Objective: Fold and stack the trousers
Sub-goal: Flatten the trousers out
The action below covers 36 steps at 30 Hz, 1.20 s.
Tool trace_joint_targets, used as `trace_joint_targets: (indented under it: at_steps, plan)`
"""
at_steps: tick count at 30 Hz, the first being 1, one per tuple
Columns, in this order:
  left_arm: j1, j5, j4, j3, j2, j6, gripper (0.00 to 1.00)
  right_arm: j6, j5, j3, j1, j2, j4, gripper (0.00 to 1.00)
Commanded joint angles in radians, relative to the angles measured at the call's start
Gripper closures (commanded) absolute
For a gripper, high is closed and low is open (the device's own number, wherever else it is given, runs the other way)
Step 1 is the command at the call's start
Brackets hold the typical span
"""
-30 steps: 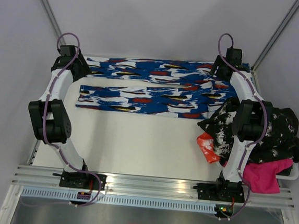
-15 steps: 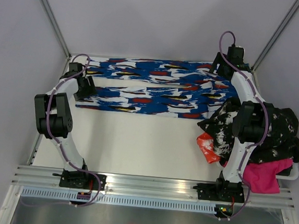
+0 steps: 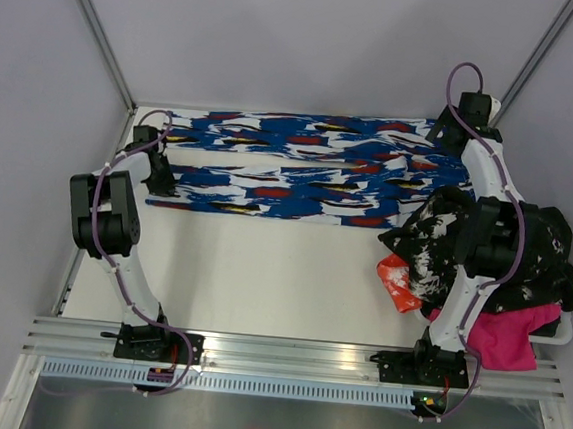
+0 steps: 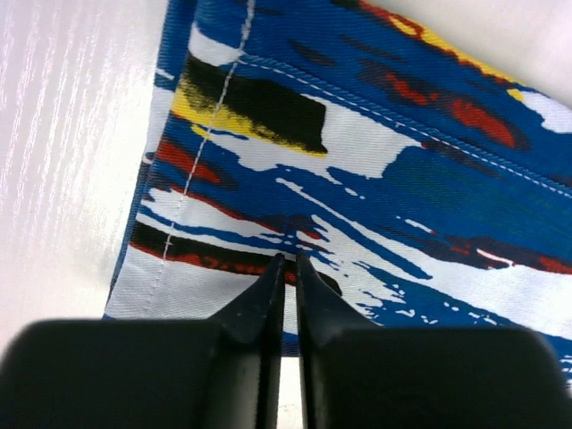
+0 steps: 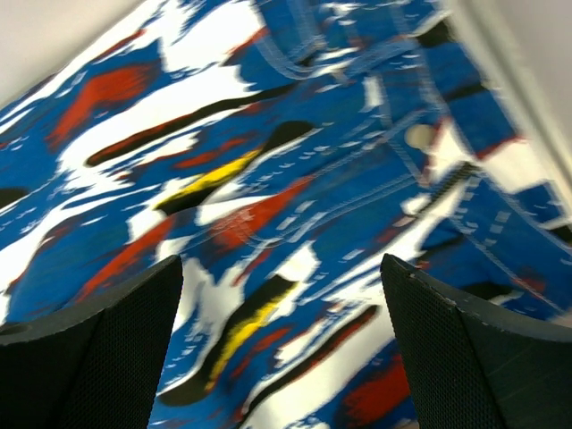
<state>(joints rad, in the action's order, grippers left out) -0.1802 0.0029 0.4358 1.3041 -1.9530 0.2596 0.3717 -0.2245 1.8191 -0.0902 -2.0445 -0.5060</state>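
Blue splashed trousers (image 3: 289, 190) lie flat; left gripper (image 4: 286, 261) pinches a hem, right gripper (image 5: 279, 264) gapes wide.
We fear that thin pinch slipping when lifted.

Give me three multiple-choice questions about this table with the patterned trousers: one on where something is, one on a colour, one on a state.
1. Where does the heap of other clothes lie?
A) at the left side
B) at the right side
C) at the far middle

2. What colour is the plain garment at that heap's near end?
A) green
B) grey
C) pink

3. How do the jaws of the right gripper stand?
A) wide apart
B) shut on cloth
C) shut on nothing

Answers:
1 B, it sits beside the right arm.
2 C, bright pink shows under the black-and-white cloth.
3 A, both fingers stand far apart over the trousers.
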Motion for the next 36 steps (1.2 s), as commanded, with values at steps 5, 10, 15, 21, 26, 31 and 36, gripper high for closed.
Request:
trace_joint_targets:
  at_steps: [5, 10, 15, 21, 26, 31, 36]
  plan:
    - [-0.070, 0.006, -0.031, 0.003, -0.026, 0.050, 0.98, -0.027, -0.096, -0.107, -0.028, 0.180, 0.059, 0.02]
    - [-0.122, -0.039, -0.032, 0.007, -0.017, 0.036, 0.98, -0.010, -0.102, -0.153, -0.065, 0.221, 0.080, 0.02]
    - [-0.127, -0.113, -0.046, -0.009, -0.030, 0.032, 0.98, -0.016, -0.137, -0.147, -0.079, 0.231, 0.077, 0.02]
    - [-0.159, -0.153, -0.037, 0.009, -0.058, 0.053, 0.98, -0.019, -0.167, -0.152, -0.080, 0.231, 0.052, 0.02]
    - [-0.183, -0.142, -0.029, 0.012, -0.054, 0.069, 0.98, -0.019, -0.164, -0.168, -0.082, 0.230, 0.044, 0.02]
    - [-0.182, -0.071, -0.029, 0.046, -0.031, 0.011, 0.98, -0.031, -0.139, -0.167, -0.083, 0.181, 0.012, 0.02]
    - [-0.171, 0.101, -0.060, 0.057, 0.084, -0.002, 0.78, 0.001, -0.050, -0.170, -0.085, 0.112, 0.018, 0.03]
